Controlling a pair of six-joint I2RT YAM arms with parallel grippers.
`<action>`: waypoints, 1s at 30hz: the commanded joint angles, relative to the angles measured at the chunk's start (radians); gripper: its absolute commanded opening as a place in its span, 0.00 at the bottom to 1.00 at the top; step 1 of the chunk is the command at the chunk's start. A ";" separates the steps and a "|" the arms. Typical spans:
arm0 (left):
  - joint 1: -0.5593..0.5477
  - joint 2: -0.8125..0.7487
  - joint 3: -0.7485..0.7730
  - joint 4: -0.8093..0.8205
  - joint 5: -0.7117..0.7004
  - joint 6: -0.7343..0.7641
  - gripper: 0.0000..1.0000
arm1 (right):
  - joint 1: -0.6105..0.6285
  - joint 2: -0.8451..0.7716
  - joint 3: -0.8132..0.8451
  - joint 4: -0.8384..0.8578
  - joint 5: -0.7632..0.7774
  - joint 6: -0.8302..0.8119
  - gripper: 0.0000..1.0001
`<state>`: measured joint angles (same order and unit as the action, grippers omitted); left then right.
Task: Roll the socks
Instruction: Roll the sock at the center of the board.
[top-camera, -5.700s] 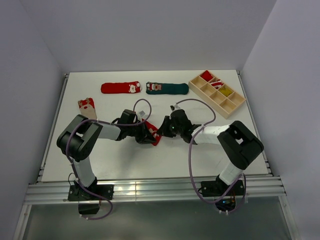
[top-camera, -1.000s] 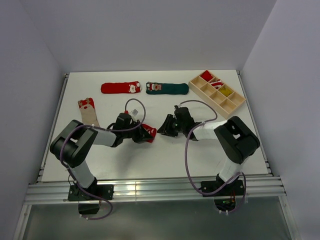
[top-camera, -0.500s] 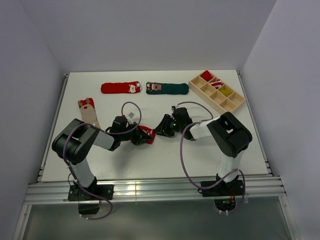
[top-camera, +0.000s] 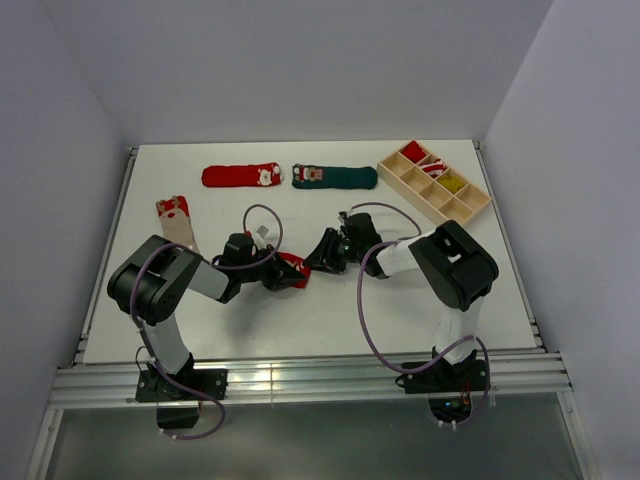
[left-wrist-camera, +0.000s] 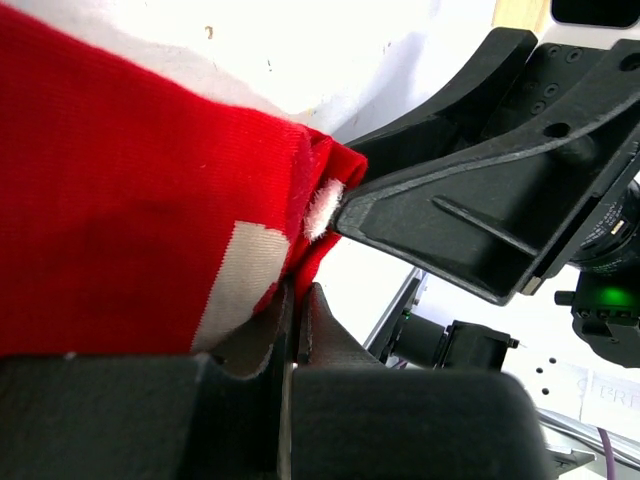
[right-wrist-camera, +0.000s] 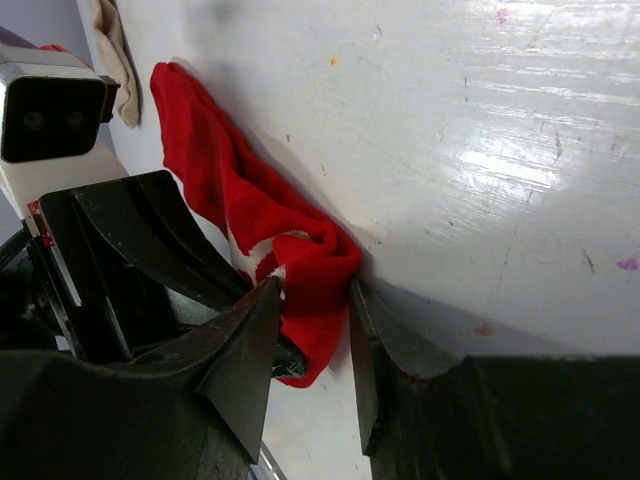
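- Two robot hands are meeting over a red sock (right-wrist-camera: 205, 170) near the middle of the white desk (top-camera: 300, 320), just in front of the arms.
- The left hand (left-wrist-camera: 297, 300) is pinching a thin fold of the sock, its jaws pressed almost together on the fabric.
- The right hand (right-wrist-camera: 310, 335) is standing part-way open, its two fingers (right-wrist-camera: 240, 350) squeezing the sock's bunched, folded-over end from either side.
- The rest of the sock is trailing flat on the desk away from the right hand and toward the left one.
- From above, both hands are covering most of this sock, leaving only a short red strip showing between them.
- In the left wrist view the sock is filling the left of the frame and running off its edge. A pale patch and a white tuft are showing, too close up to identify.
- A second red sock (top-camera: 235, 177) and a dark green sock (top-camera: 340, 177) are lying flat, end to end, near the far edge.
- A beige sock (top-camera: 178, 222) with a red cuff is lying at the left, beside the left arm.
- A wooden tray (top-camera: 463, 208) with compartments is sitting at the far right. Its red, striped and yellow contents are too small to make out.
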<state>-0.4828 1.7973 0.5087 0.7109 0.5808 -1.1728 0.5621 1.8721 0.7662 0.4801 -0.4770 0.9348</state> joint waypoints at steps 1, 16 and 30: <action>0.001 0.013 -0.013 0.027 0.016 -0.002 0.00 | 0.001 0.042 0.007 -0.052 0.000 -0.014 0.40; 0.000 -0.086 -0.004 -0.112 -0.033 0.086 0.37 | 0.001 -0.053 0.015 -0.171 0.087 -0.077 0.00; -0.448 -0.423 0.225 -0.659 -1.045 0.573 0.65 | 0.001 -0.154 0.076 -0.466 0.265 -0.110 0.00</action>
<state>-0.7910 1.3960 0.7063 0.1444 -0.0994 -0.7731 0.5644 1.7576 0.8143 0.1249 -0.2863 0.8471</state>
